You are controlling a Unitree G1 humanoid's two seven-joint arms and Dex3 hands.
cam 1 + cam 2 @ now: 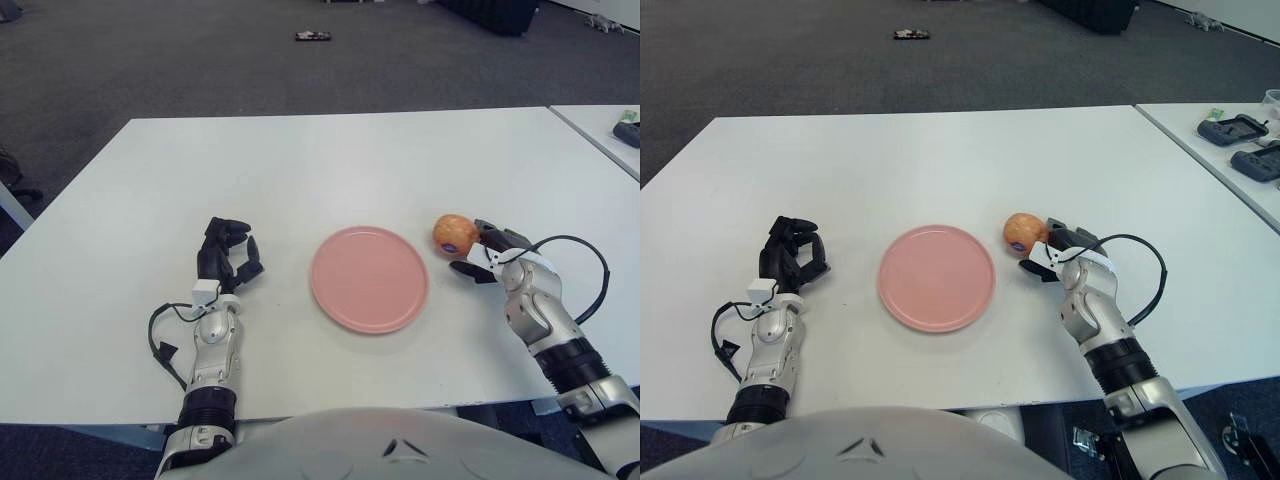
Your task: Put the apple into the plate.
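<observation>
A reddish-yellow apple (454, 232) sits on the white table just right of the pink plate (369, 278), which is empty. My right hand (477, 250) is right beside the apple on its right side. The fingers (492, 232) reach up against the apple's right flank, and the thumb (466, 268) lies spread below it, not closed around it. The apple looks to be resting on the table. My left hand (228, 255) shows to the left of the plate, fingers curled and holding nothing.
The white table (300, 160) stretches far back and to both sides. A second table (1230, 130) at the right carries dark devices. A small dark object (312, 37) lies on the carpet beyond.
</observation>
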